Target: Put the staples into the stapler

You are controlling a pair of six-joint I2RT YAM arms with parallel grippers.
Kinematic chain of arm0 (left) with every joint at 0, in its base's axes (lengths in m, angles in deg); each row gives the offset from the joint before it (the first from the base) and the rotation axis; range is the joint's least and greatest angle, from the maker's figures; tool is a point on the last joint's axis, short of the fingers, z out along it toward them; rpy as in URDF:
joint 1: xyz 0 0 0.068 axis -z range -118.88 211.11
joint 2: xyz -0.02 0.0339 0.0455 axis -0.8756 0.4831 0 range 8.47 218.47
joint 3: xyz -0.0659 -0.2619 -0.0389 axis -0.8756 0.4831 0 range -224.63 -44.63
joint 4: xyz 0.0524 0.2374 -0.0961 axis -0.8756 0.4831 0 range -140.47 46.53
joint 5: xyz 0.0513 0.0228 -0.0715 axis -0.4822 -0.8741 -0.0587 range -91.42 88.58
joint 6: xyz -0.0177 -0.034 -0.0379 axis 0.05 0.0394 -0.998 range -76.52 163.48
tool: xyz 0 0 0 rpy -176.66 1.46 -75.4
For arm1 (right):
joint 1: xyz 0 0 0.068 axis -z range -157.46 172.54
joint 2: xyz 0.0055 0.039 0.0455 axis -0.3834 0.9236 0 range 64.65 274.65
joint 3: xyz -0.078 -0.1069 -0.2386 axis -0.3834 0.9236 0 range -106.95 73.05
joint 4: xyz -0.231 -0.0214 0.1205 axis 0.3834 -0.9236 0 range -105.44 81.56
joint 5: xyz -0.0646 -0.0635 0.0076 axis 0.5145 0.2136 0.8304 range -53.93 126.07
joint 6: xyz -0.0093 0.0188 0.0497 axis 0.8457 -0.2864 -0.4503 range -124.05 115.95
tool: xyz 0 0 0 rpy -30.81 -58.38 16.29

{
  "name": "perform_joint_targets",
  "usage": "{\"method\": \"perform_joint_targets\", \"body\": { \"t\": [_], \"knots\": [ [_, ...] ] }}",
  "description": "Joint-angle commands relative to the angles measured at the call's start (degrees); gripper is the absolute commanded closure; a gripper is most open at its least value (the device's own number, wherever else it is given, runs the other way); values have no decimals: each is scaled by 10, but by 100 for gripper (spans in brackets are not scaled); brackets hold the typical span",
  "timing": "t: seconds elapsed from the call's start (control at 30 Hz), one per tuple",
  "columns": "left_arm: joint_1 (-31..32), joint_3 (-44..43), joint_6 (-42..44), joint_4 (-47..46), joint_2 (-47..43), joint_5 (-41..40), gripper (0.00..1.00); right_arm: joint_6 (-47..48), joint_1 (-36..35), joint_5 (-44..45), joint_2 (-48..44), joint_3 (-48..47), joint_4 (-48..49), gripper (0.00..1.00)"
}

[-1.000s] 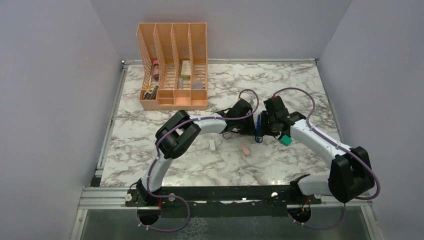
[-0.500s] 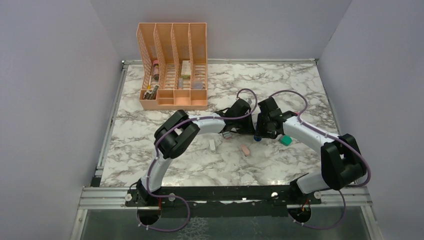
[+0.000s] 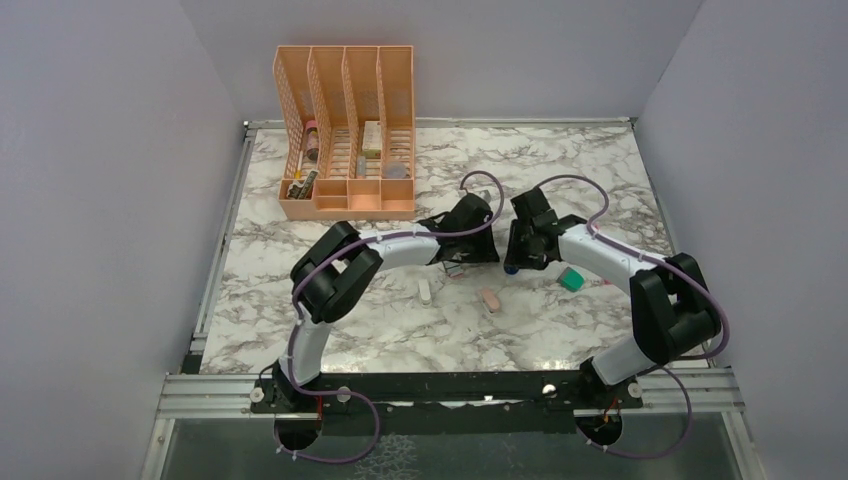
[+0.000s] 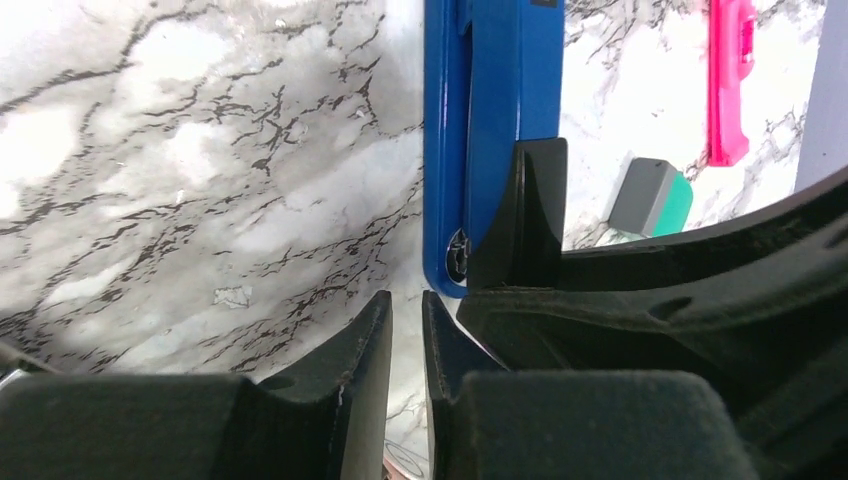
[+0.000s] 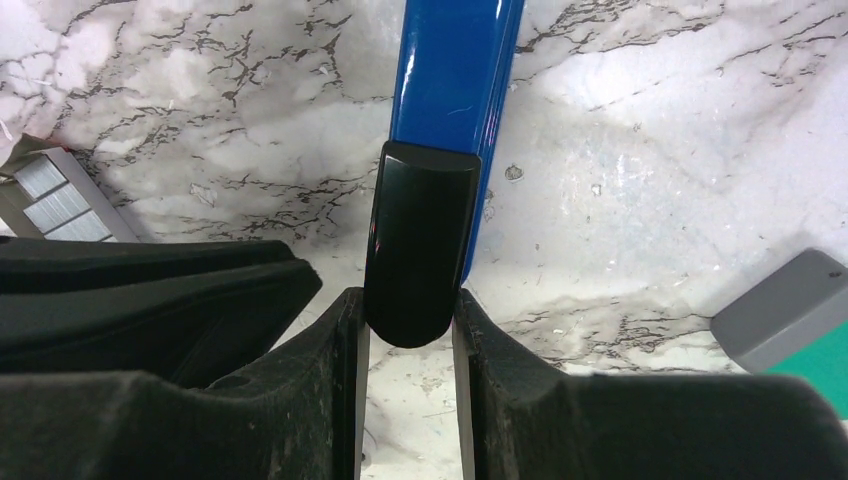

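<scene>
Right now: right tool (image 5: 408, 312) clamped on the black end of the stapler (image 5: 455, 70), mid desk (image 3: 560, 330).
Left tool (image 4: 407, 318) sits just beside the blue body, jaws a slit apart; can't tell if it holds anything. Tray of staples (image 5: 52, 195) lies close by.
</scene>
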Motion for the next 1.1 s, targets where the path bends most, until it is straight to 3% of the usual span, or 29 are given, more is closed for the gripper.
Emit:
{"method": "perform_joint_targets", "body": {
  "t": [0.0,0.1,0.27,0.47,0.57,0.63,0.73,0.77,0.93,1.07],
  "knots": [
    [-3,4,25,16,-46,-38,80,-6,0,13,12,-6,-31,66],
    [-4,4,38,30,-65,-56,78,-6,0,48,-14,-42,-52,57],
    [-11,10,69,60,-102,-85,76,5,2,62,-56,-79,-68,29],
    [-19,51,113,99,-183,-151,67,30,2,43,-129,-68,-76,13],
    [-21,87,135,128,-257,-188,55,48,1,30,-171,-58,-95,6],
    [-21,114,147,154,-313,-217,34,62,2,12,-203,-53,-109,1],
    [-21,144,154,221,-402,-280,5,75,1,-11,-265,-54,-134,0],
    [-21,149,156,244,-434,-301,2,77,1,-11,-286,-56,-141,0],
    [-21,155,145,345,-583,-383,1,55,2,36,-380,-95,-195,0],
    [-20,129,191,380,-690,-429,1,76,1,68,-437,-160,-224,0]
  ]
}}
